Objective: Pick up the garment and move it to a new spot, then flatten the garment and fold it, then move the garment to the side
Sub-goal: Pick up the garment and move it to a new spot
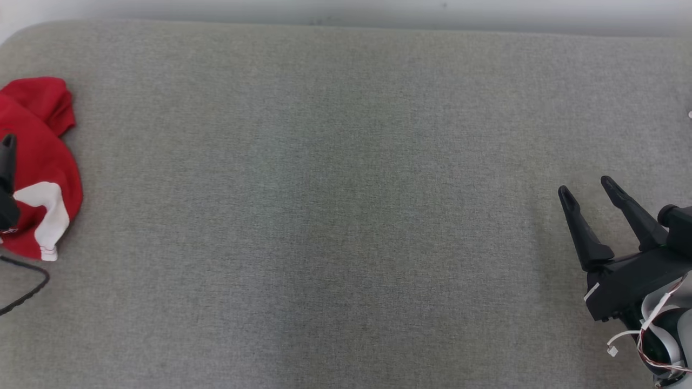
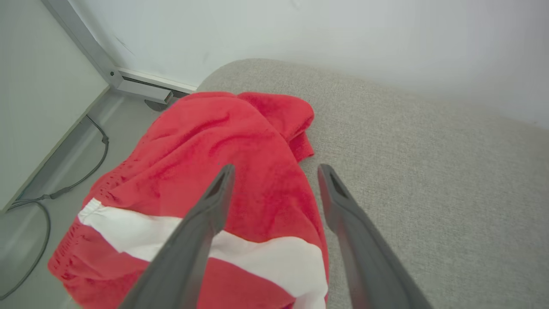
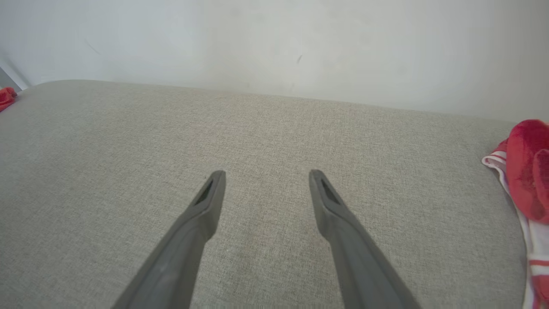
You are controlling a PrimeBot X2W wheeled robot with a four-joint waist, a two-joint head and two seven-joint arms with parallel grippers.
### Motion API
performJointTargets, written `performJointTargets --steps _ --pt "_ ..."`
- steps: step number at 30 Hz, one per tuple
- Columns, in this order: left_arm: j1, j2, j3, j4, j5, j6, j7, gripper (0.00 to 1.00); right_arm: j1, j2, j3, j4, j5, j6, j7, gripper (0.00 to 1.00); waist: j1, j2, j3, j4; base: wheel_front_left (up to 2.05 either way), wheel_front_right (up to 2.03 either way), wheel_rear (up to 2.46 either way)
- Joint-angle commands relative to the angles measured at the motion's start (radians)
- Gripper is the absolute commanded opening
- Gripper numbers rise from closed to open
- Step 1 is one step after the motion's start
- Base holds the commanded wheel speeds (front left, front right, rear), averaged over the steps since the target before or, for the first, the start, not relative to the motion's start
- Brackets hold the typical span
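The garment (image 1: 43, 162) is red with a white stripe and lies crumpled at the far left of the grey cushion (image 1: 346, 216). In the left wrist view the garment (image 2: 223, 141) reaches the cushion's left edge. My left gripper (image 2: 274, 171) hovers just above it, open, with nothing between its fingers; one dark finger (image 1: 7, 156) shows at the head view's left border. My right gripper (image 1: 585, 186) stands open and empty over bare cushion at the lower right, far from the garment. The right wrist view has it (image 3: 266, 174) a little above the fabric.
Another red and white cloth (image 3: 527, 180) lies at the cushion's right end. A pale wall (image 3: 274, 38) runs behind the cushion. Beyond the left edge is floor with a dark cable (image 2: 92, 169) and a metal frame (image 2: 128, 83). A black cable (image 1: 32, 286) loops near the garment.
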Motion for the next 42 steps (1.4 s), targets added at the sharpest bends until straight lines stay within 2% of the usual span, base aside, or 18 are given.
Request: performJointTargets --steps 1,13,16,23,24,26,30,34,38,42 --pt "-0.016 0.007 -0.014 0.02 -0.018 0.001 0.026 1.0 -0.01 -0.011 -0.005 -0.005 0.002 0.0 0.001 1.0 -0.0001 -0.0001 0.016 -0.014 0.0 0.0 0.0" --pt "-0.08 0.006 -0.058 0.176 -0.074 0.004 0.22 1.0 0.012 -0.017 -0.025 -0.034 -0.001 0.0 0.018 1.0 -0.0001 -0.0001 0.052 -0.023 0.0 0.0 0.0" --pt "-0.1 -0.005 -0.054 0.224 -0.092 0.012 0.287 1.0 0.012 -0.013 -0.024 -0.036 -0.004 0.0 0.02 1.0 -0.0001 -0.0001 0.053 -0.023 0.0 0.0 0.0" --pt "-0.116 -0.055 -0.042 0.274 -0.124 0.025 0.365 1.0 -0.002 -0.007 -0.018 -0.038 -0.008 0.0 0.03 1.0 -0.0001 -0.0001 0.061 -0.027 0.0 0.0 0.0" --pt "-0.114 -0.06 -0.049 0.278 -0.123 0.023 0.38 0.82 -0.003 -0.007 -0.016 -0.039 -0.008 0.0 0.031 1.0 -0.0001 -0.0001 0.062 -0.028 0.0 0.0 0.0" --pt "-0.111 -0.063 -0.061 0.281 -0.117 0.016 0.396 0.0 -0.005 -0.007 -0.016 -0.039 -0.008 0.0 0.032 1.0 -0.0001 -0.0001 0.063 -0.032 0.0 0.0 0.0" --pt "-0.116 -0.051 -0.074 0.263 -0.117 0.006 0.393 0.0 -0.004 -0.01 -0.02 -0.036 -0.008 0.0 0.03 1.0 -0.0001 -0.0001 0.059 -0.032 0.0 0.0 0.0" --pt "-0.129 -0.03 -0.096 0.216 -0.101 0.001 0.333 0.0 -0.002 -0.004 -0.019 -0.029 -0.008 0.0 0.026 1.0 -0.0001 -0.0001 0.045 -0.027 0.0 0.0 0.0" --pt "-0.15 -0.03 -0.135 0.101 -0.107 -0.002 0.257 0.0 0.004 0.002 -0.015 -0.019 -0.01 0.0 0.019 1.0 -0.0001 -0.0001 0.021 -0.015 0.0 0.0 0.0" --pt "-0.171 0.009 -0.229 -0.071 -0.102 0.0 0.194 0.0 0.009 0.014 -0.006 0.005 -0.003 0.0 0.006 1.0 -0.0001 -0.0001 -0.023 -0.002 0.0 0.0 0.0"
